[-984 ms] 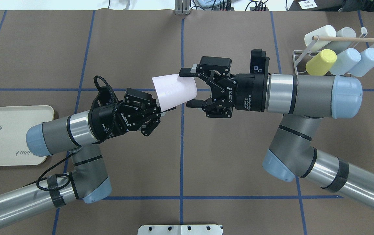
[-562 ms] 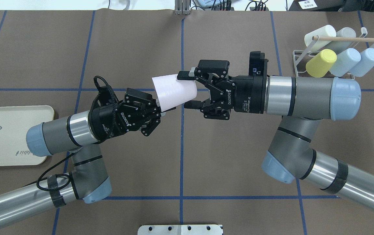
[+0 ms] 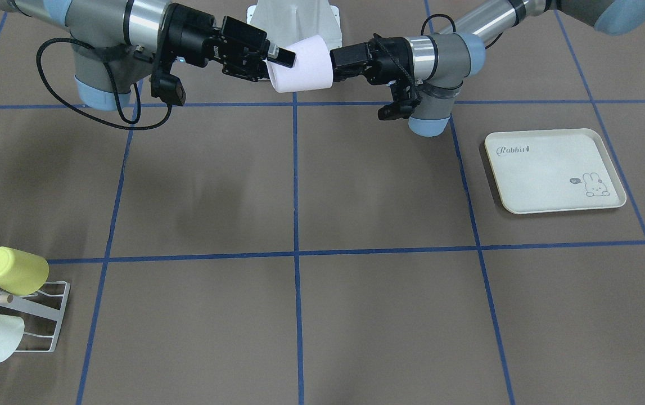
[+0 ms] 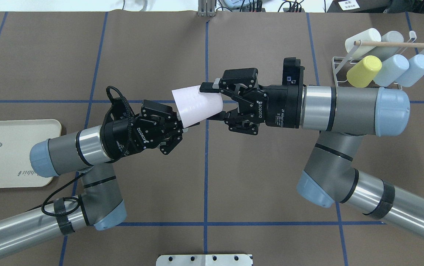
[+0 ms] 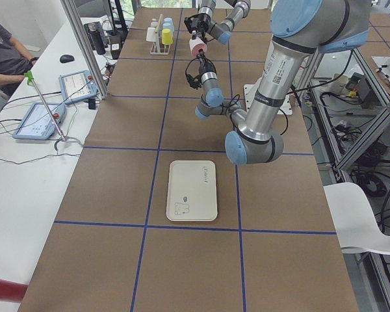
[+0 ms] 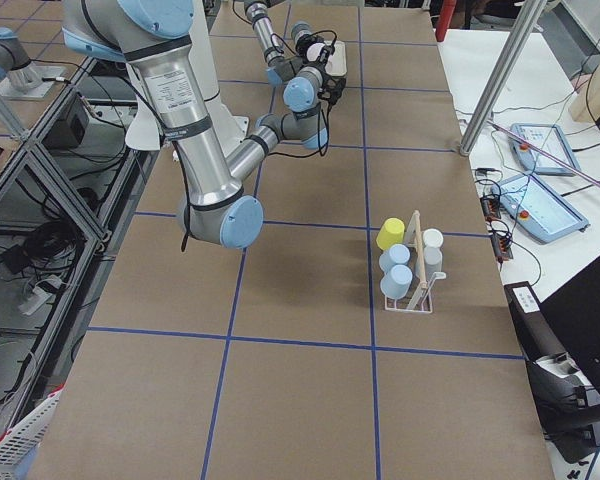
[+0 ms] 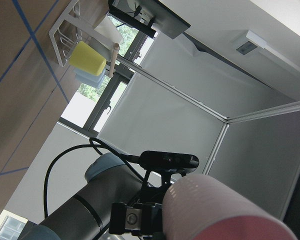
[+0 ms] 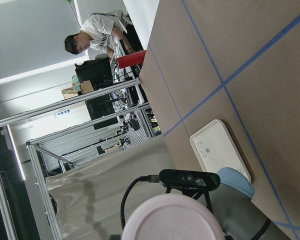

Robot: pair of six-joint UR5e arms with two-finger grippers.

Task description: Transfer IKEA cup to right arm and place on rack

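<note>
Seen from behind the robot, with 12 o'clock at the far edge. The brown table (image 4: 271,166) is marked into squares by blue tape lines.

The right arm (image 4: 345,111) comes in from 4 o'clock and points its wrist toward 9 o'clock. The left arm (image 4: 67,151) comes in from 8 o'clock and points toward 2 o'clock. The two meet just short of the table's centre, on the 12 o'clock side.

A cream rabbit-print tray (image 4: 12,155) lies flat at 9 o'clock, well apart from both grippers.

The rack (image 4: 339,70) stands at 2 o'clock and carries a yellow cup (image 4: 363,70), two pale blue cups, a cream one and a pale grey one.

The IKEA cup (image 4: 197,105), pale pink, hangs above the table between the grippers. It lies on its side with its closed base toward the right wrist.

The left gripper (image 4: 184,125) is starting to open at the cup's 8 o'clock end. The right gripper (image 4: 208,102) brackets the 2 o'clock end. Its upper finger lies on the wall. Its lower finger seems to press the underside, though the overhead angle partly hides that contact.
</note>
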